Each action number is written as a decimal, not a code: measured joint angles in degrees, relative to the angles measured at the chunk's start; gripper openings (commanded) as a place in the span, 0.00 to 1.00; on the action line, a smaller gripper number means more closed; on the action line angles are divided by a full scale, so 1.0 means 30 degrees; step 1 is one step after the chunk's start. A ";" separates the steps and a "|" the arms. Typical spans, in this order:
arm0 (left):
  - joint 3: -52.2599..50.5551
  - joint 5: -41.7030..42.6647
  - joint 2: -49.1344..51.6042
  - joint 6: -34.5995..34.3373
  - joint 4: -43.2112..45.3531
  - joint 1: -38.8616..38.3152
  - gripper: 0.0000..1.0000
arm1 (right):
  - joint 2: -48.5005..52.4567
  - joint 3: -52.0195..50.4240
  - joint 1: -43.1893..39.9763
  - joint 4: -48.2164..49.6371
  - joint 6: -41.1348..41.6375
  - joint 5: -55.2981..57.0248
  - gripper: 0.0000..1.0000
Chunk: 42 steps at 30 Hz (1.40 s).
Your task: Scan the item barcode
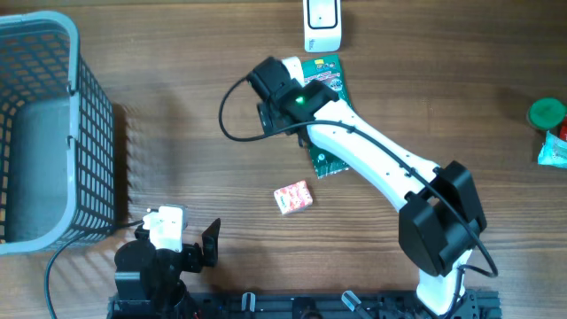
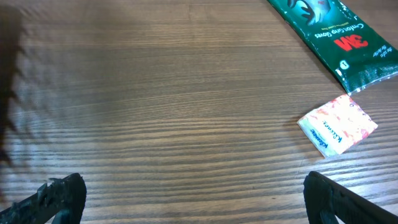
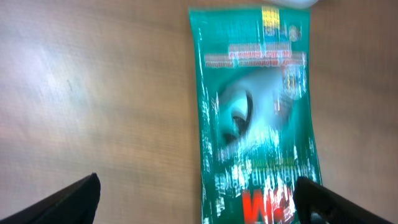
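Across the green packet (image 2: pixel 329 37) in the left wrist view, "3M" stands in red block letters, with white script beside it that seems to read "Comfort Grip Gloves". The small print near its sealed end is too fine to read. The small tissue pack (image 2: pixel 337 126) close by is white with a pink pattern and bears "Kleenex" in blue along one edge. In the right wrist view the packet's print is blurred. Only the red "3M" at the lower edge, a pale curved emblem in the middle and a yellow patch near the top end can be made out.

Everything lies on a brown wood-grain tabletop (image 1: pixel 177 133), matte with soft light patches. A grey plastic basket (image 1: pixel 53 133) stands at the left edge. A white device (image 1: pixel 322 25) sits at the far edge, and a green-lidded object (image 1: pixel 547 113) with another packet beside it lies at the right edge.

The packet is long, flat and glossy, lying face up at mid-table. One end is just beside the white device and the other points toward the tissue pack. The white right arm crosses over its middle.

The right claw (image 3: pixel 199 208) hangs above the packet with its fingers wide apart, holding nothing. The left claw (image 2: pixel 196 202) is also spread wide over bare wood, well apart from the packet.
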 measured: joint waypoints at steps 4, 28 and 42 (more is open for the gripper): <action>0.0000 0.0000 0.0000 0.0000 0.0000 0.0000 1.00 | 0.0991 0.0000 -0.1035 0.1566 -0.1027 -0.0240 1.00; 0.0000 0.0000 0.0000 0.0000 0.0000 0.0000 1.00 | 0.5020 0.0576 -0.3716 -0.1137 -0.2040 -0.5435 1.00; 0.0000 0.0000 0.0000 0.0000 0.0000 0.0000 1.00 | 0.4102 0.0342 -0.4014 -0.5217 0.0036 -0.6506 1.00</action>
